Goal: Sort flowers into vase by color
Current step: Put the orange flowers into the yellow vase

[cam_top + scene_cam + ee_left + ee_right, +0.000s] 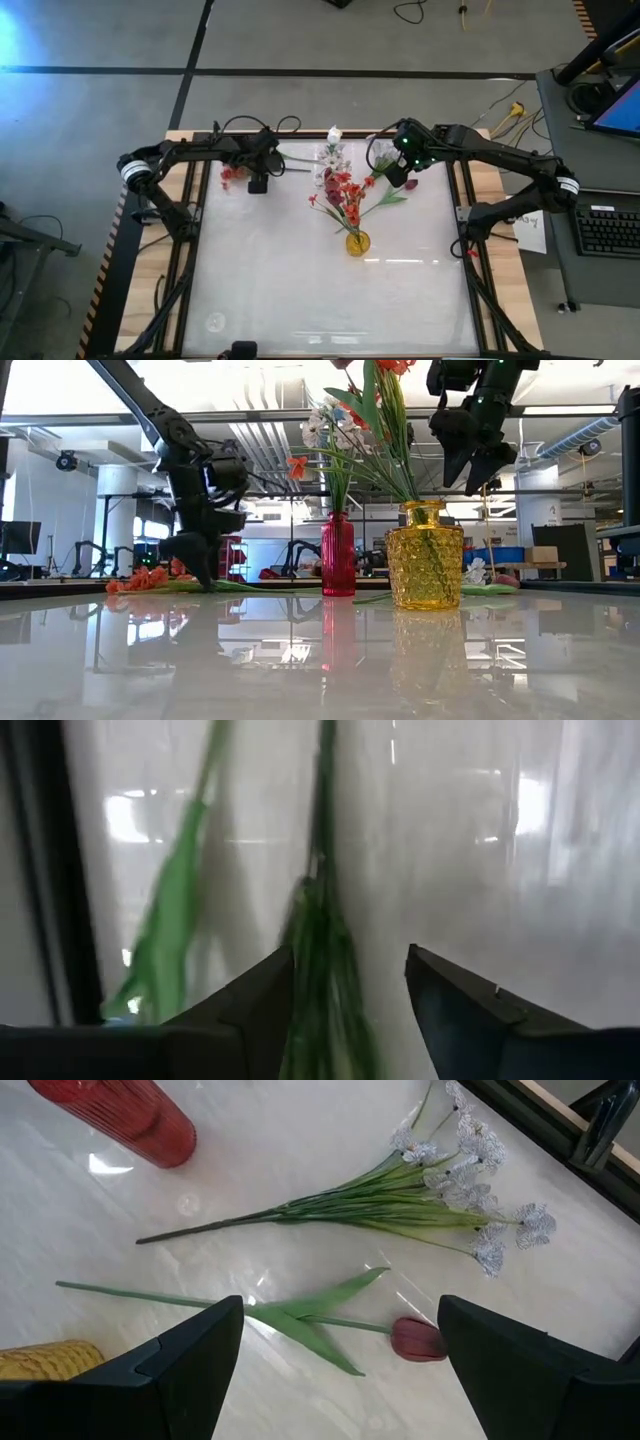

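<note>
A red-orange flower lies on the table at the far left, blossoms toward the left edge. My left gripper is down at its green stem, open, one finger on each side; whether they touch it I cannot tell. My right gripper hangs open, high above a dark red tulip and a white blossom spray, both lying flat. The yellow vase holds red-orange flowers. The red vase holds white flowers.
The two vases stand close together at the table's middle, the red one farther back, with tall stems reaching up between the arms. A second green leafy stem lies beside the one between my left fingers. The near half of the table is bare.
</note>
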